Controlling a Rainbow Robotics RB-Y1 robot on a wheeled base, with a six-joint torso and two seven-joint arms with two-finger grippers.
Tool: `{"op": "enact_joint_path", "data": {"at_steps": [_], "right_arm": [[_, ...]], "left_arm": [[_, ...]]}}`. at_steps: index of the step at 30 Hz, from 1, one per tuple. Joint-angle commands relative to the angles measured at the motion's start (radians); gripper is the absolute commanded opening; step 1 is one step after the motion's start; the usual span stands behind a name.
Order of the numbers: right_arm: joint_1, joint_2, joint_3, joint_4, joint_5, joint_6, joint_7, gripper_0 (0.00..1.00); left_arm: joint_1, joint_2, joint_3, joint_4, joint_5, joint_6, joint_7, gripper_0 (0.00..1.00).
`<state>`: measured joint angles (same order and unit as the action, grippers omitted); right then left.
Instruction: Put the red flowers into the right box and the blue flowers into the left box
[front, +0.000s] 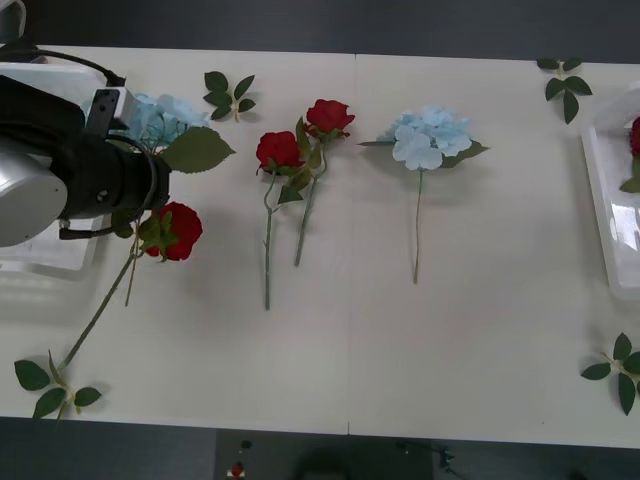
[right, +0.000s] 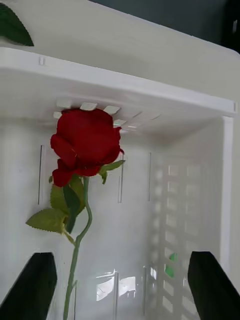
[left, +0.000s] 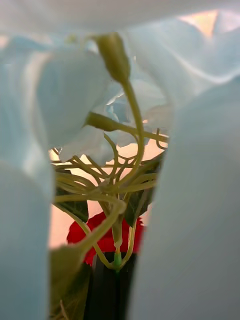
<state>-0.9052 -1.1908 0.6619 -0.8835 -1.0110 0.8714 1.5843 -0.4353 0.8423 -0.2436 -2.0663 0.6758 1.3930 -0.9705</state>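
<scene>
My left gripper (left: 107, 290) is shut on the thin green stem of a blue flower (front: 165, 115), whose pale petals (left: 190, 210) crowd the left wrist view. In the front view that arm reaches over the left box (front: 45, 262) at the table's left edge. A red flower (front: 180, 230) hangs just beside the arm. Two more red flowers (front: 280, 150) (front: 328, 117) lie mid-table, and another blue flower (front: 430, 135) lies to their right. My right gripper (right: 120, 295) is open above a red flower (right: 85, 145) lying in the right box (right: 150, 100), which sits at the right edge (front: 605, 200).
Loose green leaf sprigs lie at the back left (front: 228, 95), back right (front: 565, 85), front left (front: 55, 385) and front right (front: 620, 370). The long stems of the mid-table flowers point toward the table's front edge.
</scene>
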Motion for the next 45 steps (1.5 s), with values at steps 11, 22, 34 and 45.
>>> {"op": "enact_joint_path", "data": {"at_steps": [11,22,34,45], "right_arm": [[-0.024,-0.012,-0.008,-0.069,-0.343,0.074,0.006,1.00],[0.061,0.007,-0.008,-0.238,-0.471,0.049,-0.026,1.00],[0.077,0.177,-0.008,-0.275,-0.454,-0.003,-0.064,1.00],[0.075,0.332,-0.008,-0.318,-0.156,-0.020,-0.247,1.00]], "left_arm": [[-0.019,-0.068,0.040,-0.023,-0.053,0.050,-0.100,1.00],[-0.020,-0.101,0.033,-0.020,-0.107,0.081,-0.134,1.00],[-0.019,-0.167,-0.034,-0.043,-0.071,0.178,-0.241,1.00],[-0.020,-0.356,-0.034,0.046,-0.205,0.241,-0.241,1.00]]}}
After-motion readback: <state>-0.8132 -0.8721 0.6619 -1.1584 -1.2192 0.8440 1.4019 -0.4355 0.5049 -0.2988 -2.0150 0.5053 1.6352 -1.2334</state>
